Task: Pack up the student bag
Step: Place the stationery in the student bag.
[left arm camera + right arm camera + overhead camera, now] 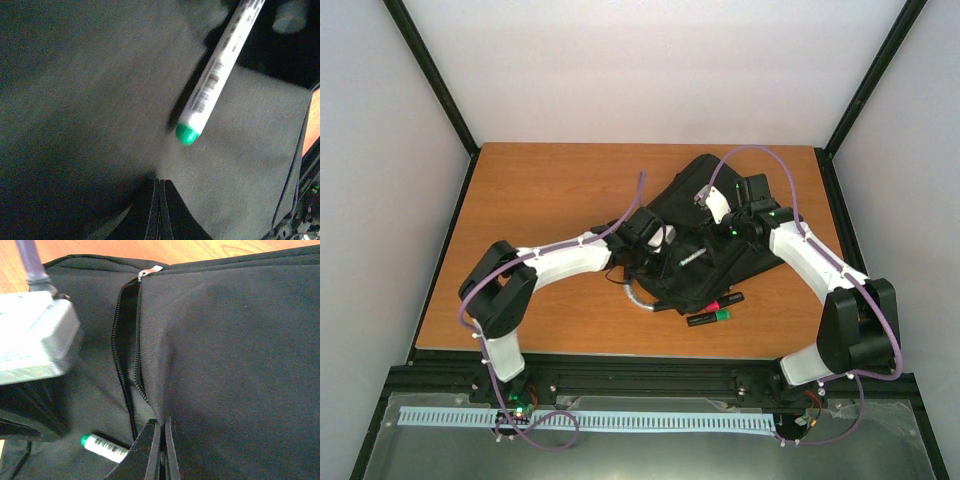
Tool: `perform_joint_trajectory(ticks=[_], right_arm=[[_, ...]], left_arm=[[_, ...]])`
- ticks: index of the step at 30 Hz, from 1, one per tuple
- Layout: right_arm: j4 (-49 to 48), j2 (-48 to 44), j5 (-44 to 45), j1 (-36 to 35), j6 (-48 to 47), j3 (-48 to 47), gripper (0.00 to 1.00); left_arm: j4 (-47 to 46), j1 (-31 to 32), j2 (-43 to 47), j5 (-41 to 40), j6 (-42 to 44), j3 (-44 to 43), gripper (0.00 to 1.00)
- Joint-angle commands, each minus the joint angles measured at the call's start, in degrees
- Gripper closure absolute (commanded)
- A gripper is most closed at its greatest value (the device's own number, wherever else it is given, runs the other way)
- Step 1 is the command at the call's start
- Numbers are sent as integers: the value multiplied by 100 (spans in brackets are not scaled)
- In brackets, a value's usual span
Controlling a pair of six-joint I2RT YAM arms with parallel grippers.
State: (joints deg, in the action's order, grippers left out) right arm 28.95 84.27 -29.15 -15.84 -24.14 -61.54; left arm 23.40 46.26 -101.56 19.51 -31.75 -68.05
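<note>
Directly under right claw (161, 423), student bag (240, 365)

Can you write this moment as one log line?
left gripper: shut | right gripper: shut on student bag | white pen: lying on bag

White pen (215, 80), green end: upper barrel cut off by the top edge of the left wrist view; print blurred, unreadable. Right wrist view: its far end is hidden behind the right gripper (161, 426). Student bag (240, 350) interior past the zip is dark, contents indiscernible.
</note>
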Motion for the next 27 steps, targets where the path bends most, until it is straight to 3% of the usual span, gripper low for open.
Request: perform_joint_trajectory(ticks=[1, 6, 12, 18, 27], right_arm=[[-49, -21, -184, 2, -38, -11, 97], [-42, -37, -171, 14, -35, -11, 97], [-35, -25, -173, 34, -32, -16, 97], [-33, -16, -183, 56, -29, -11, 97], [-39, 47, -188, 69, -35, -25, 97]], left_arm=[[-399, -3, -472, -55, -78, -605, 99], [-634, -3, -993, 119, -243, -1185, 99], [-1166, -38, -1579, 218, -1024, -1620, 99], [-1683, -38, -1792, 257, -1367, -1725, 99], [-3965, -38, -1753, 410, -2153, -1019, 99]])
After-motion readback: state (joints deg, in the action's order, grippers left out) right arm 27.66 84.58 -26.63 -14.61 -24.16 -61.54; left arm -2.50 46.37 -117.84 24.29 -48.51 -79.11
